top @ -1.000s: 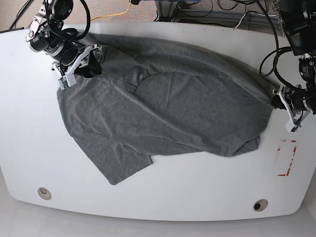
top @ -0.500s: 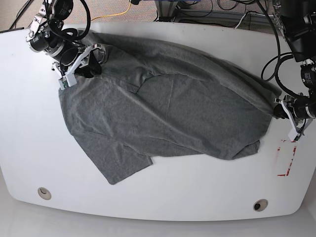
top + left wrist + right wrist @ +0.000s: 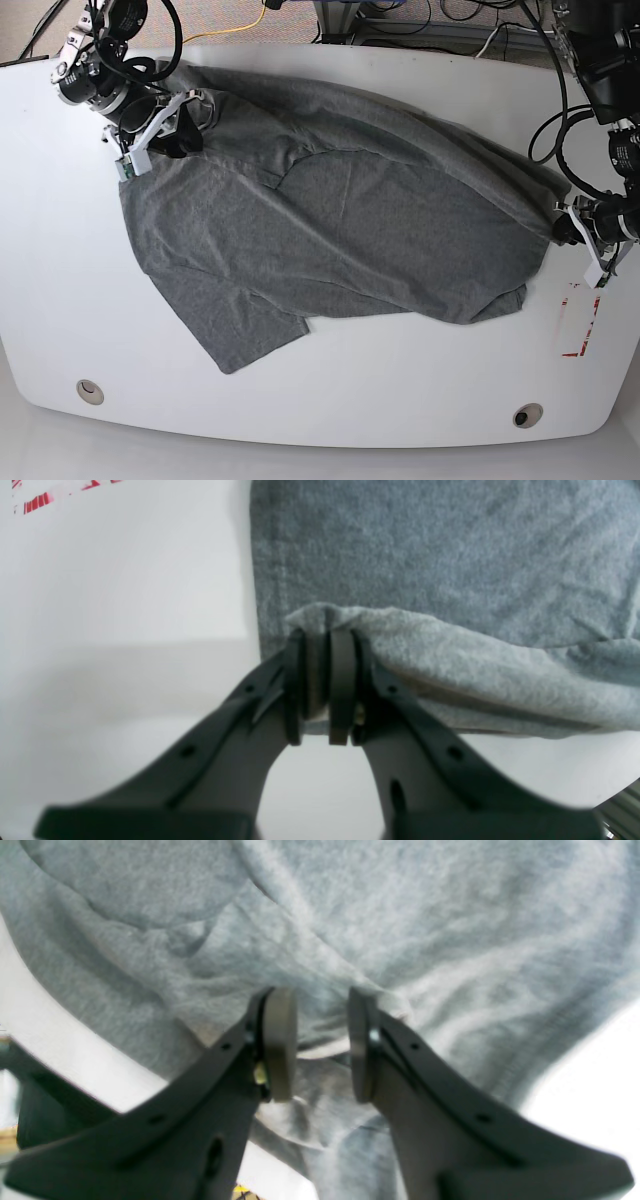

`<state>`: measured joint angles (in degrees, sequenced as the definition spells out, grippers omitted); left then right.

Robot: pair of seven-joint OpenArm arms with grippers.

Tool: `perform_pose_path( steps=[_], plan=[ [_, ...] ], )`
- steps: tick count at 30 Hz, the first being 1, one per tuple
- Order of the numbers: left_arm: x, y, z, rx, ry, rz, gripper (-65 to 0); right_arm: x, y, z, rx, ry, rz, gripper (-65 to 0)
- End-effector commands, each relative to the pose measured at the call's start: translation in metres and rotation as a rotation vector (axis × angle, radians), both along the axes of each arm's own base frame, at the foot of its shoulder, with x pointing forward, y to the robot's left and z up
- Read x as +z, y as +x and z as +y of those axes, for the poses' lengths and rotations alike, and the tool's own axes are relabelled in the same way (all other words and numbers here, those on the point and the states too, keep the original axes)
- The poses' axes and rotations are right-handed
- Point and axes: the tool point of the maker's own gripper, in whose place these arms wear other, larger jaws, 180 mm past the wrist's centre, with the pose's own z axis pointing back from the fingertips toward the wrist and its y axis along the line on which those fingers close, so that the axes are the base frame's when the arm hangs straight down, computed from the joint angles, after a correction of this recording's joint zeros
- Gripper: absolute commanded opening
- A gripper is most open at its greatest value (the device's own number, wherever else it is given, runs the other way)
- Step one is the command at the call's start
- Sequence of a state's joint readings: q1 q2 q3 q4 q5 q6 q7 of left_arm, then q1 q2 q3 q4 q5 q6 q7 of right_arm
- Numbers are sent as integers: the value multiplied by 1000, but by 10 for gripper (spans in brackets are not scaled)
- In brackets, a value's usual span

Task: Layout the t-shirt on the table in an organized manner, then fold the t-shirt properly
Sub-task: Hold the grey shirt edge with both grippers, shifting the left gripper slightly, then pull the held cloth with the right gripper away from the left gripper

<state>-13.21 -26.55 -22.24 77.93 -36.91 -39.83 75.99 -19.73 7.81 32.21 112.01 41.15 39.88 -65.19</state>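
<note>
The heather-grey t-shirt (image 3: 340,215) lies spread and wrinkled across the white table (image 3: 400,400), between both arms, with one sleeve pointing toward the front left. On the right of the base view my left gripper (image 3: 577,228) is shut on the shirt's edge. The left wrist view shows its pads (image 3: 342,680) pinching a raised fold of the t-shirt (image 3: 450,555) well above the table (image 3: 125,580). At the back left my right gripper (image 3: 165,125) is part open over the cloth. In the right wrist view its pads (image 3: 280,1040) stand apart over the t-shirt (image 3: 400,915) fabric.
A red tape rectangle (image 3: 580,320) marks the table just in front of the left gripper and shows as a red tape mark (image 3: 35,500) in the left wrist view. Two grommet holes (image 3: 90,390) (image 3: 527,414) sit near the front edge. Cables (image 3: 400,20) run behind the table.
My left gripper moved toward the front right edge with the shirt's edge, and my right gripper shifted slightly back. The cloth between them is drawn out more.
</note>
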Motion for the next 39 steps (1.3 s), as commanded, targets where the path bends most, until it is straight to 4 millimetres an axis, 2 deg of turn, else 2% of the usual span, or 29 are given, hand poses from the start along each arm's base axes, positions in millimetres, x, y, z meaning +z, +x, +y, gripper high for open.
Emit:
perform_pose_path(
  steps=[1,5,11,13,16,18,22,24,27,34,39],
  plan=[
    [18,11,6,8,8,-59,-587,11,7,-3,-1,-2,-44,-479],
    [18,11,6,10,7,-59,-587,11,7,-4,-2,-2,-46,-484],
    [18,11,6,9,8,-58,-587,11,7,-3,0,-3,-46,-607],
    [18,11,6,9,8,-58,-587,11,7,-3,2,-3,-44,-604],
    [18,11,6,9,8,-58,-587,11,7,-3,2,-3,-44,-531],
    [17,11,6,8,9,-56,-587,11,7,-4,-3,-3,-43,-449],
    [17,11,6,5,10,-56,-587,10,4,-5,-6,-4,-38,-233],
    [17,11,6,5,10,-56,-587,10,4,-9,-17,-9,-39,-151],
    [15,9,6,5,10,-50,-587,10,4,-13,-38,-6,-41,-75],
    [11,4,6,4,9,-37,-587,8,3,-8,-77,28,-42,-75],
    [11,4,6,4,9,-37,-587,-8,-2,4,-95,93,2,-75]
  ],
)
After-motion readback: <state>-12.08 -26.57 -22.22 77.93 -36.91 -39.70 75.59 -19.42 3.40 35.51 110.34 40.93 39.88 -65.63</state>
